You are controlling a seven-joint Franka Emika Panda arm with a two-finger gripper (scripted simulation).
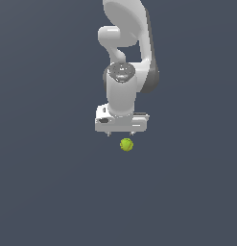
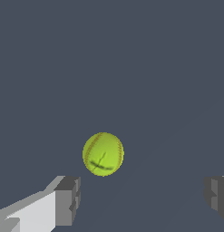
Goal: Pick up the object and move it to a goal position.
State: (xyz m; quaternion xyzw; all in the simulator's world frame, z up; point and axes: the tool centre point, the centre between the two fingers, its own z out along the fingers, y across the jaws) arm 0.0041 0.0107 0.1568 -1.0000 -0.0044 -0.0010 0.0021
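Tool (image 1: 121,133) spread wide, grasping nothing; yellow-green ball (image 1: 126,144) sits just below it, not yet between the fingers (image 2: 68,199), untouched.

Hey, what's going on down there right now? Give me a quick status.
Tool open, empty, above the ball. Ball free on the floor, not yet between the fingers. Nothing in the way.

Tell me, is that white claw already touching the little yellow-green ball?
Apart. In the wrist view, the ball sits clear of both grey fingertips, with bare floor between them. The gripper is open wide, nothing held.
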